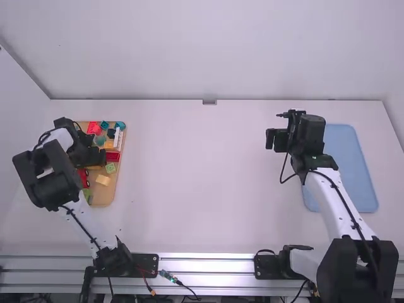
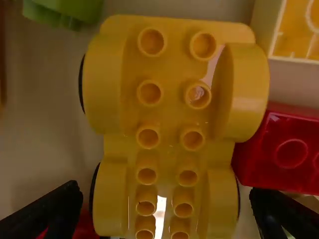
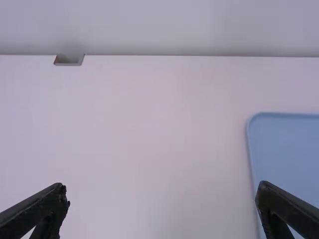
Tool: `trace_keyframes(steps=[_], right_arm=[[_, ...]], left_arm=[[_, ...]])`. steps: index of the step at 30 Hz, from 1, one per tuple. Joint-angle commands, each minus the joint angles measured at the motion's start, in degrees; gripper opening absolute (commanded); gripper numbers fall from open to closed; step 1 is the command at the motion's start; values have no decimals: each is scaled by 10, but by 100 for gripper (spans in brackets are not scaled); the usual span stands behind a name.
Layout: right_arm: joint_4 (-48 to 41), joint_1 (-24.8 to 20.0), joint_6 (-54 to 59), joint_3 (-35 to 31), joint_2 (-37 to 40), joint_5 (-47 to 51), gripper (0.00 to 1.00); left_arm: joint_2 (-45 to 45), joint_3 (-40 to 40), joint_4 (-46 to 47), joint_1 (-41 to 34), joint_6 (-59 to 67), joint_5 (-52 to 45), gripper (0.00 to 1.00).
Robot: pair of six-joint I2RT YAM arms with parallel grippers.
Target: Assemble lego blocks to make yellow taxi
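Observation:
Down at the tray of blocks on the left, my left gripper is over the yellow wheeled base. In the left wrist view the same yellow base shows its studs and dark wheels, while my left gripper stands open with one finger on each side of its near end. My right gripper is above the table's right part, near the blue tray. In the right wrist view my right gripper is open with nothing between its fingers.
The wooden tray holds several coloured blocks. A red block lies right beside the yellow base; a green block and a yellow block are close by. The blue tray lies at the table's right side.

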State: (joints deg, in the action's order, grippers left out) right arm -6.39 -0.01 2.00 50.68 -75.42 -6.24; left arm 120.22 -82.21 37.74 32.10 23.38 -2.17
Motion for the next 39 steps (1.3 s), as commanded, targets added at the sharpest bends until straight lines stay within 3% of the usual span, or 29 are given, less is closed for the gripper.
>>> trace_keyframes(steps=[1,13,18,26,30,34,35,39], right_arm=[[1,0,0,14,-1,0,99],[0,0,0,14,-1,1,99],[-1,0,0,14,-1,1,99],[-1,0,0,14,-1,1,99],[-1,0,0,14,-1,1,99],[-1,0,0,14,-1,1,99],[-1,0,0,14,-1,3,99],[-1,0,13,14,-1,2,99]], left_arm=[[3,14,-5,-2,5,14,90],[3,26,-46,-2,34,-32,84],[3,28,-43,-2,30,-31,66],[3,28,-42,-4,8,-28,60],[3,16,-37,-3,-10,-28,45],[3,2,-30,-4,-33,-28,37],[3,-6,-24,-2,-47,-28,29],[3,-28,-4,-6,-60,-28,24]])
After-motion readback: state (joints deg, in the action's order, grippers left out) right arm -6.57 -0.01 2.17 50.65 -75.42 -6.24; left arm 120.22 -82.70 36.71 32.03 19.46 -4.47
